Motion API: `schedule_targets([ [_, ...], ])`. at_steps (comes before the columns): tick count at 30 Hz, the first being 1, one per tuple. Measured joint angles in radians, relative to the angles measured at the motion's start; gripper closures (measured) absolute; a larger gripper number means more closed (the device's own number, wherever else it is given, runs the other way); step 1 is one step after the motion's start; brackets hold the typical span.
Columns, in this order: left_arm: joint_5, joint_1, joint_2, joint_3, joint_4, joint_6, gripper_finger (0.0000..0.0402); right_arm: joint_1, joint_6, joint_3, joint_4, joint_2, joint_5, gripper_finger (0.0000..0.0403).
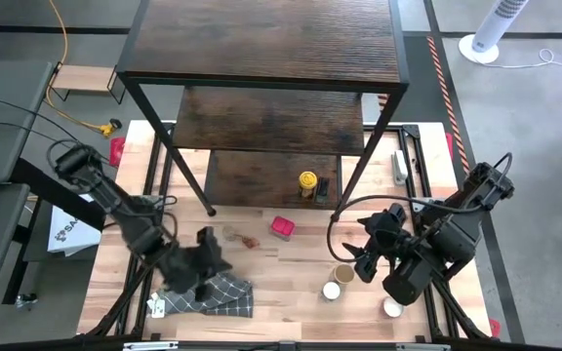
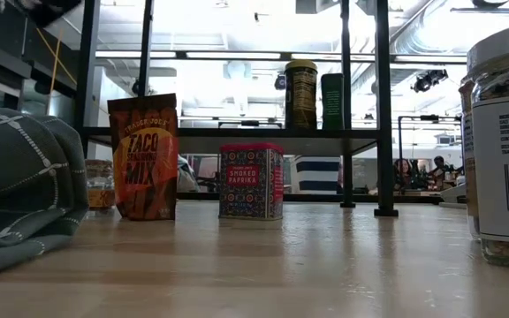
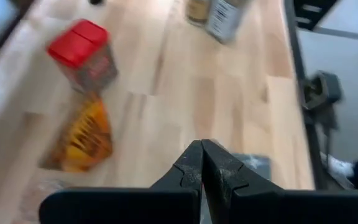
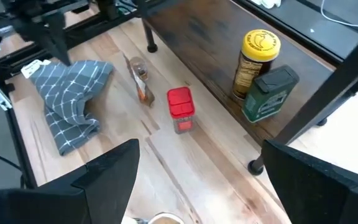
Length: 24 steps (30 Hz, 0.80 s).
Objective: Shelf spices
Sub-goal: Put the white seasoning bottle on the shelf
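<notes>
1. So, my right claw (image 1: 367,255) hangs with its jaws spread wide and nothing between them, over the table (image 1: 291,278) just in front of the shelf (image 1: 261,58). I judge it is held open because the next jar has yet to be taken.
2. My left claw (image 3: 202,163) is clenched shut on nothing, low over the grey cloth (image 1: 218,291) at the table's near left. It looks to be on the move.
3. Two spices already stand on the shelf's lowest board: a yellow-lidded jar (image 4: 255,62) and, touching it, a green tin (image 4: 270,92). They sit near the board's front edge, likely because that is the reach from my side.
4. Still on the table: the red tin (image 1: 282,228) stands just in front of the shelf, off to the left of my right claw. Next to it lie the taco mix packet (image 2: 143,157) and a small jar (image 4: 138,67), nearer the cloth.
5. Closer to my right claw, a tan-lidded jar (image 1: 342,274) and a white-lidded one (image 1: 331,291) stand just below and left of it in the high view; another white lid (image 1: 391,308) shows near my right wrist.
6. In my judgement the tan and white jars are the handiest pick, being almost under the open jaws; the red tin needs a reach leftward.
</notes>
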Motion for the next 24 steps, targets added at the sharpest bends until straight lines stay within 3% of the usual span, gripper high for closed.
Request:
schedule_targets([
  [6,-0.003,-0.06,0.0,0.0,-0.027,-0.087,0.0396,-0.027,-0.125,0.0,0.102,0.0,-0.031,0.0069],
  [12,0.028,-0.058,0.0,0.0,-0.067,-0.15,0.036,-0.052,-0.242,0.0,0.203,0.0,-0.052,0.0069],
  [24,0.053,-0.069,-0.109,0.0,-0.105,-0.048,0.0243,-0.172,-0.115,0.0,0.231,0.005,-0.228,0.0069],
])
